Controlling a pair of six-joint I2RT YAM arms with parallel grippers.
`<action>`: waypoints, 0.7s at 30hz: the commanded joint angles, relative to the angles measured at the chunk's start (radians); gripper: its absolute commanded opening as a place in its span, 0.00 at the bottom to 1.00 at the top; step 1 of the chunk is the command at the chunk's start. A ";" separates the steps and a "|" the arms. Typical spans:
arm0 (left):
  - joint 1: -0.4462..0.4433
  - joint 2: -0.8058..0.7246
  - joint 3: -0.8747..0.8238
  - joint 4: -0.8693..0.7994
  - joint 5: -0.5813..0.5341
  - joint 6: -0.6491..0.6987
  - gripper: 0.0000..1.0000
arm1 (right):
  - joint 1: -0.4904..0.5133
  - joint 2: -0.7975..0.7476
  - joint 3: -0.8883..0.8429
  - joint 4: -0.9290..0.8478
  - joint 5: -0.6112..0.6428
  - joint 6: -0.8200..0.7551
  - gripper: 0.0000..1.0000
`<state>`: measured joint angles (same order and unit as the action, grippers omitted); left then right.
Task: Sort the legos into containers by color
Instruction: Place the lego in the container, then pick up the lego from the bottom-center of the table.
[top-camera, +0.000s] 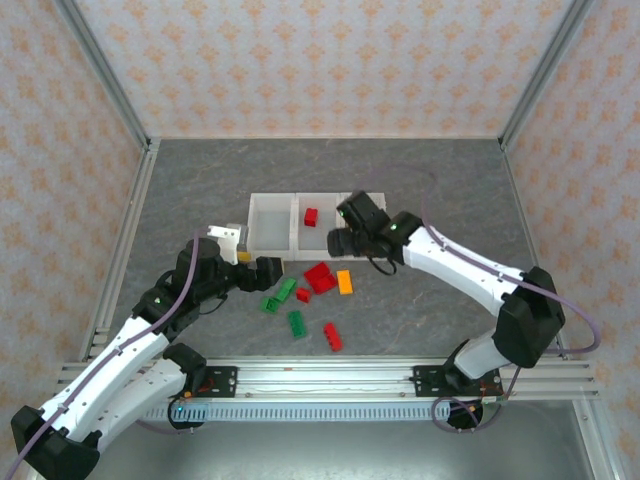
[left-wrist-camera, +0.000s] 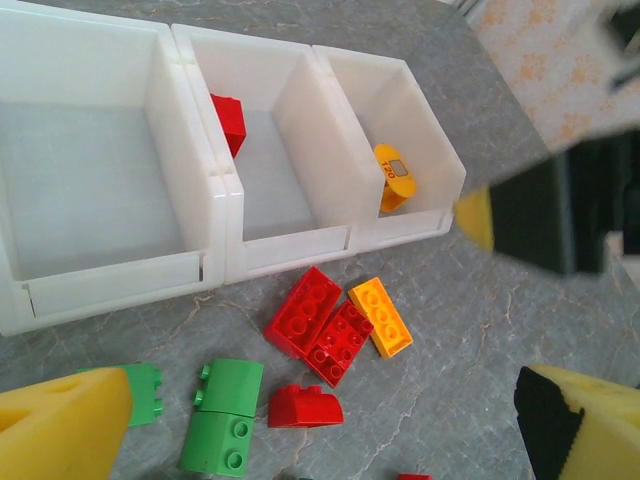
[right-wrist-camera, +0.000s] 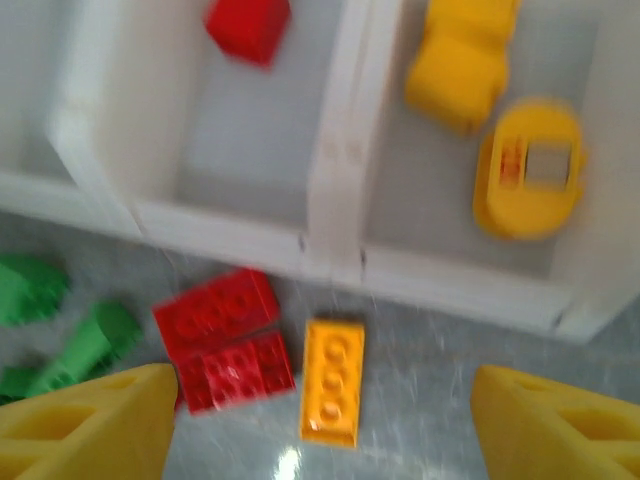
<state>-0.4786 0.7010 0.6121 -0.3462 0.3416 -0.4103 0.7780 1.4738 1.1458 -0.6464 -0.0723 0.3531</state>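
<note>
Three white bins (left-wrist-camera: 215, 190) are sitting joined in one row at mid-table, w/ both claws close by. The mid bin is holding a lone red brick (left-wrist-camera: 230, 120) toward its left wall. The rt bin is holding two yellow pieces (right-wrist-camera: 462, 55), one of them rounded w/ a small label on it. In front of the bins, loose on the table (top-camera: 440, 200), a red pair (left-wrist-camera: 322, 325) is lying w/ its two bricks touching, and an orange brick (left-wrist-camera: 380, 317) is lying just beside it on the rt. Nearer the arms we're seeing a small red piece (left-wrist-camera: 305, 408) lying next to a green block (left-wrist-camera: 225, 415), w/ a second green brick (left-wrist-camera: 145, 390) further left. In the top view a third green brick (top-camera: 297, 323) and a last red brick (top-camera: 332, 337) are lying closest to the rail. The left claw (left-wrist-camera: 325, 430) is hanging high by the green bricks, jaws spread as wide as they go, gripping nothing. The right claw (right-wrist-camera: 325, 420) is hovering above the bins' front wall, approx where the mid and rt bins meet, jaws standing well apart and holding nothing. Its own view is blurring, so we can't tell finer detail there.
</note>
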 joint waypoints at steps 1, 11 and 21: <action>-0.012 0.002 -0.009 0.030 0.025 0.025 0.99 | 0.040 -0.037 -0.097 -0.028 -0.039 0.089 0.77; -0.012 0.002 -0.009 0.030 0.028 0.026 0.99 | 0.107 -0.005 -0.215 0.025 -0.056 0.122 0.77; -0.013 0.008 -0.006 0.021 0.019 0.023 0.99 | 0.110 0.107 -0.211 0.082 -0.026 0.114 0.78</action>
<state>-0.4847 0.7094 0.6121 -0.3462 0.3595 -0.3992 0.8810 1.5608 0.9329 -0.5854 -0.1307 0.4606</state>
